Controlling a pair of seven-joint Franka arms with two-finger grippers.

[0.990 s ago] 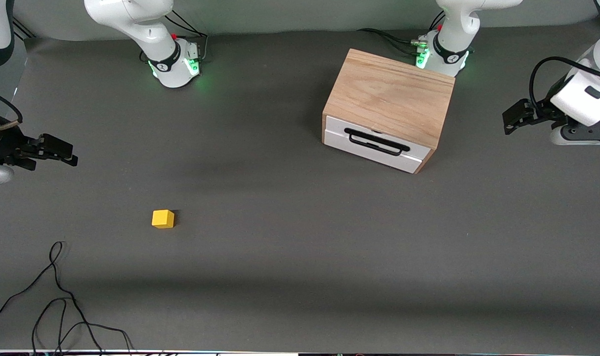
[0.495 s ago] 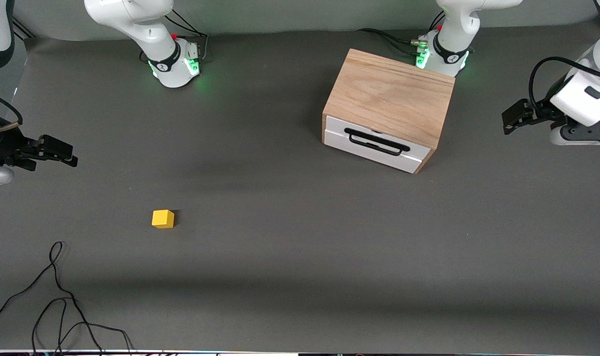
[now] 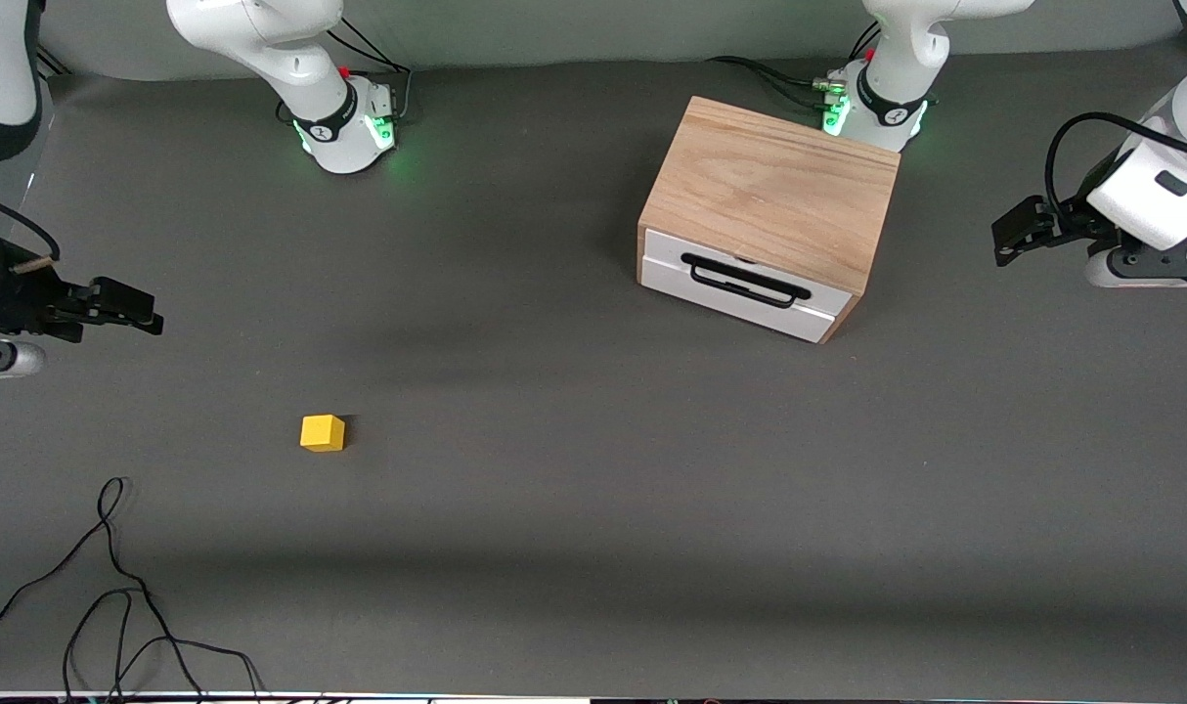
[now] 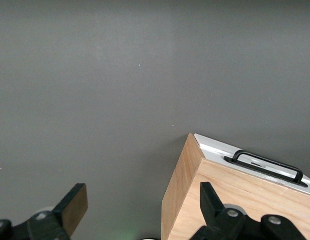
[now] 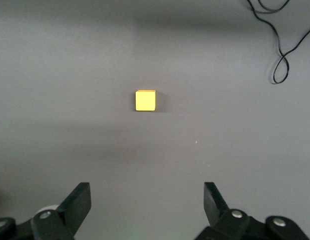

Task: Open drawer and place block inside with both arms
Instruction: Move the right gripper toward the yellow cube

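Note:
The drawer [image 3: 735, 286] is shut in its light-wood box [image 3: 774, 191] near the left arm's base, white front and black bar handle [image 3: 745, 281] toward the front camera. The box [image 4: 235, 200] and handle [image 4: 267, 164] also show in the left wrist view. The yellow block [image 3: 322, 432] lies on the table toward the right arm's end; it shows in the right wrist view [image 5: 145, 100]. My left gripper [image 3: 1012, 233] is open and empty, up at the left arm's end, beside the box. My right gripper [image 3: 129, 310] is open and empty, up at the right arm's end.
A black cable [image 3: 114, 596] loops on the grey table [image 3: 593, 469] near the front edge, nearer the front camera than the block; it also shows in the right wrist view [image 5: 282, 45]. Both arm bases [image 3: 344, 122] glow green along the table's back edge.
My right gripper has moved a little toward the block and lower in the view. The left gripper has barely shifted. The block and drawer have not moved.

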